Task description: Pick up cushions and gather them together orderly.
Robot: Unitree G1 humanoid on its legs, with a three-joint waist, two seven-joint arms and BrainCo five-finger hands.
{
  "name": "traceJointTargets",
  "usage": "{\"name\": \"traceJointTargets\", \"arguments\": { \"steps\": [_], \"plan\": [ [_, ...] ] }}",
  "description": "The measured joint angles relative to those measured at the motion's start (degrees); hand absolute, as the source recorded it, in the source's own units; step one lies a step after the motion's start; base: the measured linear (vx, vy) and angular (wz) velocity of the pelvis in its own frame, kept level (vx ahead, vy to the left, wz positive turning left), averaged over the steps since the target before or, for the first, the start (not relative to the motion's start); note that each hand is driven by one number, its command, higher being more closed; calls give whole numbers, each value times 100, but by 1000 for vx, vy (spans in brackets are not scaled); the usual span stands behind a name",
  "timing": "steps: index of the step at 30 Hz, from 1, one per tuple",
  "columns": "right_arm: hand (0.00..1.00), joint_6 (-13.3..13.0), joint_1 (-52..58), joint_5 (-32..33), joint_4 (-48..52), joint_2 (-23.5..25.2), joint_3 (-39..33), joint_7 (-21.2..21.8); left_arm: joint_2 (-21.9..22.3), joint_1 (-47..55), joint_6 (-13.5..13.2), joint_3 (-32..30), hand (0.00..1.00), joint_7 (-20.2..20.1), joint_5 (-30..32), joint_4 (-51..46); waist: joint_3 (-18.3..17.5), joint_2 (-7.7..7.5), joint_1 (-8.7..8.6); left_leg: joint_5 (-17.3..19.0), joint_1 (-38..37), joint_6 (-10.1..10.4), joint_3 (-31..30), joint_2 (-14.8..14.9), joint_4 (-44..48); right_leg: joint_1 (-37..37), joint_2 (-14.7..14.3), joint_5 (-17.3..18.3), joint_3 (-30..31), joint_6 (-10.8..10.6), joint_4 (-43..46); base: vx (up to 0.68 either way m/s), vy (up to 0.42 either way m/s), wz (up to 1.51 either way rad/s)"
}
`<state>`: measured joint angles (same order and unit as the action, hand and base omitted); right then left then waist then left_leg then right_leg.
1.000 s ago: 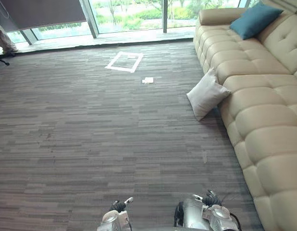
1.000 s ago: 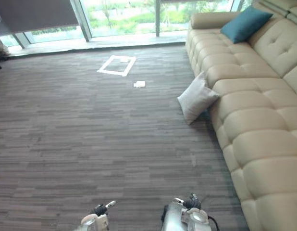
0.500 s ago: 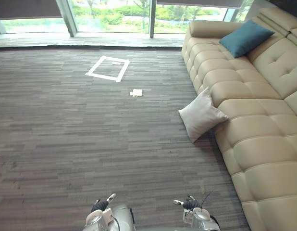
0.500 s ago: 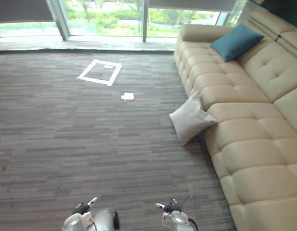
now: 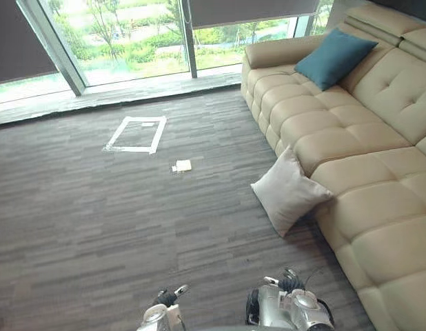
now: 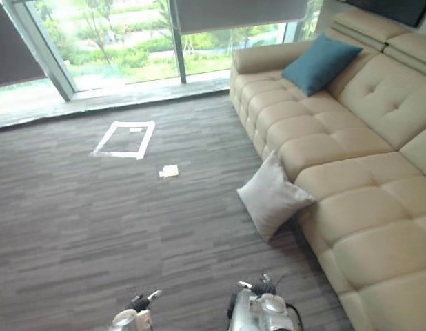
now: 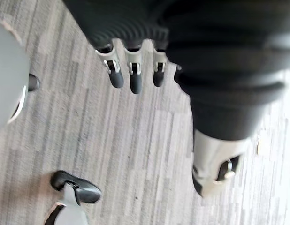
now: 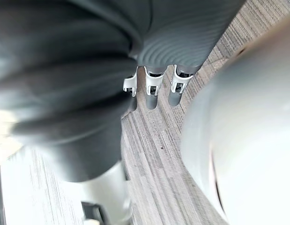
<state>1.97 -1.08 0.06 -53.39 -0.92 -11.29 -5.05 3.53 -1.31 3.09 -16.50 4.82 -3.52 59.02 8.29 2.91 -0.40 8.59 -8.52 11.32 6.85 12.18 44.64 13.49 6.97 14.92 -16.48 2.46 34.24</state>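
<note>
white cushion (image 5: 290,200) on the floor (image 5: 116,221), ahead to your right
it leans on the sofa (image 5: 378,207) front; the teal cushion (image 5: 335,57) sits farther back. your right hand (image 8: 152,93) is nearer than the left hand (image 7: 134,79); both relaxed, empty.

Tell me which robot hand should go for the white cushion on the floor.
Right. The white cushion leans on the sofa front, on the robot's right side, ahead of the right robot hand. The left robot hand would likely have to cross over. Both hang open and empty.
</note>
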Motion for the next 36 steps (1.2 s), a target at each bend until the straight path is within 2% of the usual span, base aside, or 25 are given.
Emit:
{"name": "traceJointTargets", "arguments": {
  "steps": [1,2,3,4,6,8,9,10,11,12,15,16,17,18,19,21,24,25,26,28,29,32,34,35,36],
  "plan": [
    [0,25,-6,5,-8,19,5,-8,-2,41,-9,-46,0,-2,-1,-33,27,0,48,-261,501,156,9,257,1015,-351,-147,93,-3,35,-252,451,-47,-18],
    [0,37,-9,7,-49,68,6,-13,-27,59,-10,-59,0,0,-2,-127,61,2,55,-40,906,-145,217,437,1567,-748,-234,157,19,90,-535,437,-14,-22],
    [0,40,-13,7,-74,102,14,-15,-46,74,-14,-60,0,0,-2,-182,76,-35,57,107,1090,-266,342,450,1613,-940,-245,183,76,75,-679,410,15,-34],
    [0,59,-36,12,-178,137,33,-14,-64,100,-24,-61,0,2,-27,-310,98,-98,76,386,1481,-502,680,456,1319,-1313,-250,181,215,36,-1047,299,25,-33],
    [0,82,-38,41,-208,174,18,-33,-58,129,-49,-96,0,7,-55,-387,99,-101,165,555,1729,-685,1055,494,473,-1565,-239,165,430,-68,-1290,373,103,-69],
    [0,85,-32,61,-210,263,-2,-69,-45,126,-77,-281,0,4,-58,-431,103,-106,234,540,1982,-728,1060,360,-883,-1732,-181,278,773,-250,-1364,507,290,-92],
    [0,86,-24,61,-223,306,-1,-79,-47,126,-114,-364,0,7,-62,-429,103,-108,265,417,2105,-732,762,201,-1563,-1804,-126,408,988,-388,-1359,459,333,-93],
    [0,86,-10,56,-261,320,27,-86,-42,121,-124,-415,0,8,-84,-429,98,-123,316,-39,2083,-557,497,48,-1861,-1869,-81,529,1196,-559,-1346,461,378,-113],
    [0,85,11,54,-340,365,69,-92,-113,155,-138,-470,0,10,-107,-403,23,-185,375,29,1962,-511,612,-130,-1839,-1936,44,558,1495,-651,-1398,478,339,-81],
    [0,81,0,54,-362,447,126,-82,-186,161,-142,-494,0,37,-107,-355,-123,-401,280,227,1963,-615,743,-215,-1764,-1960,138,410,1622,-599,-1572,476,322,-61],
    [0,83,59,31,-374,475,174,-67,-238,112,-141,-559,0,53,-109,-309,-186,-509,382,506,1776,-817,1059,-281,-1533,-1908,294,65,2024,-650,-1476,437,307,-59],
    [0,78,44,0,-369,483,177,-68,-278,108,-127,-517,0,66,-110,-190,-183,-505,389,538,1427,-875,1185,-411,-1746,-1651,411,-169,2093,-868,-791,400,223,-74],
    [0,75,32,-1,-360,477,182,-68,-282,109,-120,-489,0,68,-110,-124,-159,-467,389,574,1201,-936,1253,-451,-1897,-1351,439,-383,2108,-943,-131,445,218,-87],
    [0,87,26,-7,-346,447,235,-54,-279,98,-104,-475,0,70,-111,-32,-103,-386,374,620,807,-1010,1389,-491,-2168,-804,495,-774,2081,-1139,1027,346,125,-73],
    [0,67,-4,-7,-206,443,248,-47,-287,72,-89,-407,0,80,-114,37,-38,-309,326,640,395,-1043,1495,-534,-2428,-342,593,-712,1824,-1062,1935,339,112,-57],
    [0,30,10,-8,-113,437,247,-48,-289,99,-94,-220,0,87,-115,50,-23,-277,305,640,-133,-1042,1713,-540,-2815,81,702,-588,1198,-858,2297,320,72,-39],
    [0,-50,-55,-11,-95,414,237,-52,-335,144,-96,26,0,97,-108,60,-9,-314,301,637,-787,-1036,2040,-564,-3385,382,912,-465,-431,-397,1200,344,2,-26],
    [0,-41,-47,-12,-119,421,236,-51,-377,183,-103,25,0,97,-103,39,-55,-425,305,633,-903,-1022,2097,-695,-3480,388,870,-964,-903,-176,343,388,-92,-40],
    [0,-37,-26,-16,-160,415,233,-44,-405,199,-115,0,0,90,-95,20,-79,-511,328,625,-1014,-987,2075,-834,-3525,300,810,-1022,-1143,391,-143,422,-97,-84],
    [0,-35,-31,-17,-149,263,193,-12,-240,237,-78,8,0,59,-9,152,-91,-136,333,590,-996,-925,2035,-647,-3391,213,378,-906,-949,459,-568,397,-91,-107],
    [0,-40,-76,-12,-119,208,69,-11,-155,194,-72,12,0,26,114,148,-55,-55,273,516,-940,-809,1975,-609,-3233,196,260,-846,-875,456,-682,324,-82,-70],
    [0,-22,7,-8,-129,187,-194,-11,-46,37,-45,16,0,-16,229,121,-24,-45,214,312,-757,-488,1467,-348,-2130,-329,94,-533,-909,282,-866,267,-101,-3],
    [0,-33,104,-3,-125,182,-169,-13,-3,-22,-37,25,0,-33,226,26,-40,-83,192,-315,34,-128,981,52,-261,-646,-41,-343,-903,154,-1069,140,-94,-3],
    [0,-18,96,8,-137,189,-131,-22,-9,-13,-53,8,0,-33,218,-10,-14,-98,246,-531,525,-60,828,265,652,-785,-156,-320,-802,155,-1224,167,-26,-50],
    [0,-20,90,12,-132,200,-133,-43,-21,-21,-60,2,0,-28,209,-33,-4,-62,255,-202,896,-185,803,380,1039,-853,-219,-283,-724,206,-1304,160,32,-61]
  ]
}}
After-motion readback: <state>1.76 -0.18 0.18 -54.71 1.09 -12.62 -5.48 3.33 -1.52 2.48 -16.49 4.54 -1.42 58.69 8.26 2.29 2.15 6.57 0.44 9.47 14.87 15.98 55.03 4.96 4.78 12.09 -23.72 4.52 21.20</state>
